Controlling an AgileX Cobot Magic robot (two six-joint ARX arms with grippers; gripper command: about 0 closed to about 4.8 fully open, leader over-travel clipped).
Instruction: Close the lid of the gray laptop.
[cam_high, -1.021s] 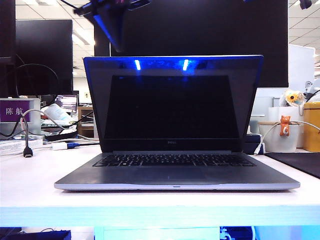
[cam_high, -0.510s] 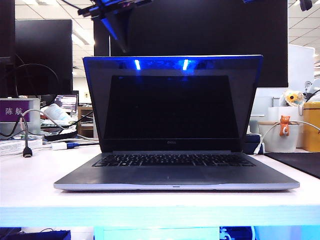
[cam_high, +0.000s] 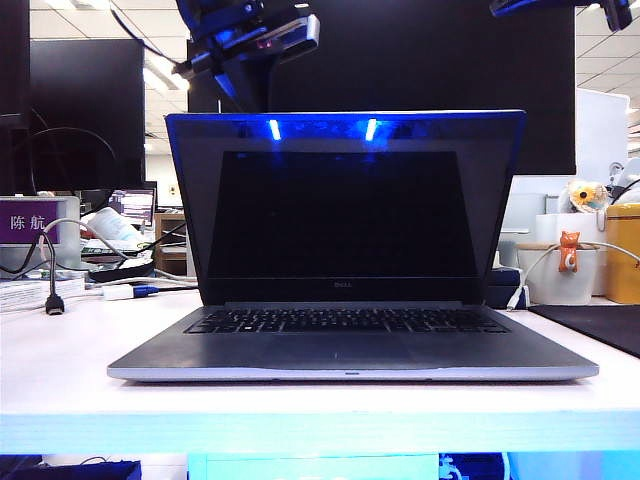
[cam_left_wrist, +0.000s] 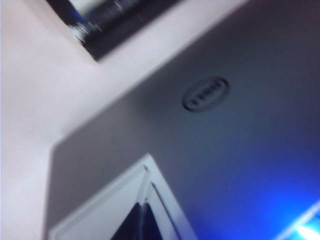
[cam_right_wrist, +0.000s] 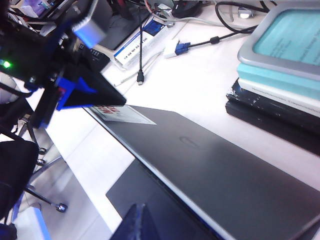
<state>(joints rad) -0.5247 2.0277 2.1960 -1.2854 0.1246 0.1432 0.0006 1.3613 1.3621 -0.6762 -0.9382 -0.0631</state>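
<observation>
The gray laptop stands open on the white table, its black screen facing the exterior camera. The lid is upright. My left gripper hangs just above and behind the lid's top left corner. In the left wrist view the left gripper is shut and empty, over the lid's white sticker, with the round logo farther off. The right gripper is shut and empty, high above the laptop's base. Only part of the right arm shows in the exterior view.
A large black monitor stands right behind the lid. A stack of books and cables lie behind the laptop. A white cup with a bear figure, a yellow tin and a black mat are to the right.
The left arm has moved right and come lower toward the lid's top left corner. More of the right arm shows at the top right. The lid has not moved.
</observation>
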